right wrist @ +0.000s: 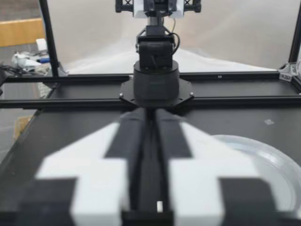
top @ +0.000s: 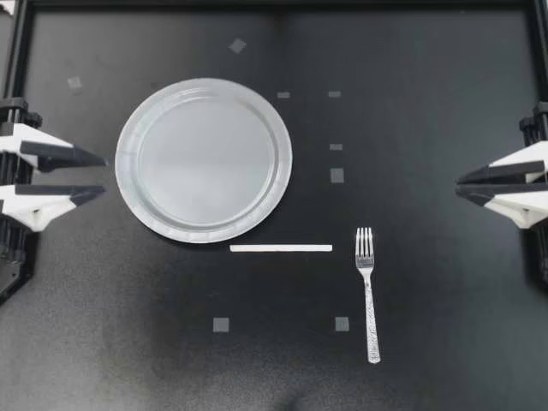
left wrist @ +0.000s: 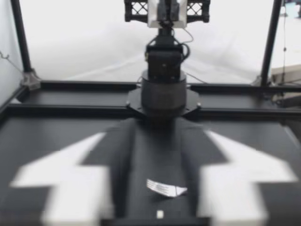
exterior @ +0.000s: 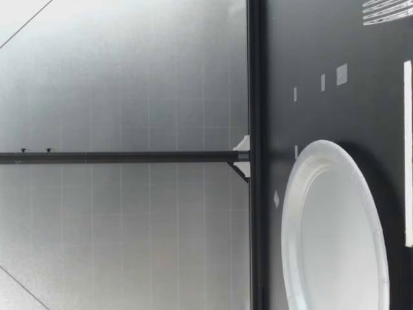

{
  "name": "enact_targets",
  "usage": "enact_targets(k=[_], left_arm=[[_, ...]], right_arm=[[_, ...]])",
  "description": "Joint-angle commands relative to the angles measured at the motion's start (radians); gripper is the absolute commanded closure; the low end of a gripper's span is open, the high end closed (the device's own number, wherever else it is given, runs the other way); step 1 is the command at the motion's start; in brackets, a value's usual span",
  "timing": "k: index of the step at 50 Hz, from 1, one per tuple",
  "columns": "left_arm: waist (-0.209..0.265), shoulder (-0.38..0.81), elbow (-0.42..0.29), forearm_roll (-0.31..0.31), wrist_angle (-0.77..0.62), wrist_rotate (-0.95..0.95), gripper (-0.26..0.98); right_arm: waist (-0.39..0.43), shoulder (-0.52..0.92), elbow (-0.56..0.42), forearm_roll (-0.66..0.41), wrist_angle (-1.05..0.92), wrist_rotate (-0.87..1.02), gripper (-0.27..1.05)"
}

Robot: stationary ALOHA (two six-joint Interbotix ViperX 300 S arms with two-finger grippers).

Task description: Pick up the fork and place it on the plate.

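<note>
Sitting at the table's (top: 428, 86) side edges, both grippers empty; fork untouched.
Fork (top: 368, 295) lies flat, long axis 12–6, tines at 12, at 8 o'clock from the nearer right gripper (top: 460, 187), which is clenched. Left gripper (top: 103, 175) is closing. Plate (top: 282, 163) sits at 10 o'clock from the fork, with a flat white strip (top: 281, 248) between them.

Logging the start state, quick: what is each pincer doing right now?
Left pincer: closing, holding nothing.
Right pincer: shut, holding nothing.
</note>
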Motion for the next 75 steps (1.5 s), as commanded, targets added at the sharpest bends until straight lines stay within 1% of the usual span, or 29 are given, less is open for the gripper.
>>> enact_targets(k=[1,3,5,8,10,12,13,16,19,22,25,29,35,39,41,45,49,53,57,63,68,75], left_arm=[[0.003,-0.006,0.005,-0.026,-0.008,-0.009,0.61],[0.003,-0.012,0.006,-0.051,-0.005,-0.015,0.66],[0.003,-0.017,0.0,-0.084,0.003,-0.029,0.71],[0.003,-0.017,-0.023,-0.129,0.028,-0.048,0.72],[0.005,-0.006,-0.052,-0.147,0.077,-0.058,0.72],[0.003,0.014,-0.081,-0.152,0.15,-0.058,0.72],[0.003,0.023,-0.095,-0.152,0.183,-0.058,0.72],[0.003,0.069,-0.135,-0.152,0.267,-0.048,0.72],[0.005,0.106,-0.161,-0.152,0.278,-0.046,0.72],[0.003,0.135,-0.17,-0.15,0.239,-0.046,0.72],[0.005,0.146,-0.164,-0.15,0.186,-0.044,0.72],[0.003,0.138,-0.137,-0.141,0.112,-0.043,0.72],[0.003,0.123,-0.086,-0.127,0.051,-0.046,0.72],[0.005,0.121,-0.075,-0.126,0.044,-0.044,0.72],[0.005,0.123,-0.075,-0.127,0.044,-0.044,0.72],[0.003,0.129,-0.074,-0.121,0.051,-0.043,0.72],[0.003,0.129,-0.066,-0.115,0.055,-0.044,0.72],[0.003,0.13,-0.054,-0.115,0.049,-0.043,0.72],[0.005,0.135,-0.043,-0.115,0.037,-0.044,0.72],[0.003,0.135,-0.02,-0.115,0.026,-0.044,0.72],[0.003,0.132,-0.003,-0.115,0.021,-0.044,0.72],[0.005,0.127,0.003,-0.115,0.021,-0.044,0.72]], right_arm=[[0.005,-0.003,-0.012,0.008,-0.005,0.002,0.7],[0.003,-0.012,-0.014,0.017,-0.005,0.012,0.75],[0.002,-0.025,-0.021,0.055,-0.005,0.037,0.8],[-0.002,-0.038,-0.046,0.16,0.009,0.1,0.82],[-0.003,-0.035,-0.069,0.225,0.04,0.146,0.82],[-0.009,-0.015,-0.104,0.324,0.133,0.212,0.82],[-0.014,-0.003,-0.117,0.353,0.176,0.233,0.82],[-0.031,0.055,-0.16,0.428,0.35,0.308,0.82],[-0.04,0.12,-0.189,0.462,0.489,0.376,0.82],[-0.04,0.193,-0.21,0.476,0.586,0.471,0.81],[-0.034,0.25,-0.21,0.482,0.62,0.569,0.81],[-0.003,0.31,-0.206,0.48,0.629,0.69,0.8],[0.046,0.376,-0.201,0.479,0.607,0.769,0.74],[0.074,0.456,-0.201,0.482,0.561,0.83,0.66],[0.087,0.517,-0.209,0.482,0.541,0.867,0.6],[0.091,0.623,-0.232,0.479,0.54,0.9,0.47],[0.089,0.735,-0.275,0.479,0.546,0.905,0.3],[0.084,0.818,-0.314,0.479,0.545,0.91,0.2],[0.084,0.887,-0.362,0.479,0.558,0.922,0.21],[0.084,0.943,-0.413,0.479,0.62,0.933,0.23],[0.084,0.957,-0.425,0.479,0.684,0.945,0.23],[0.084,0.962,-0.426,0.471,0.704,0.965,0.23]])
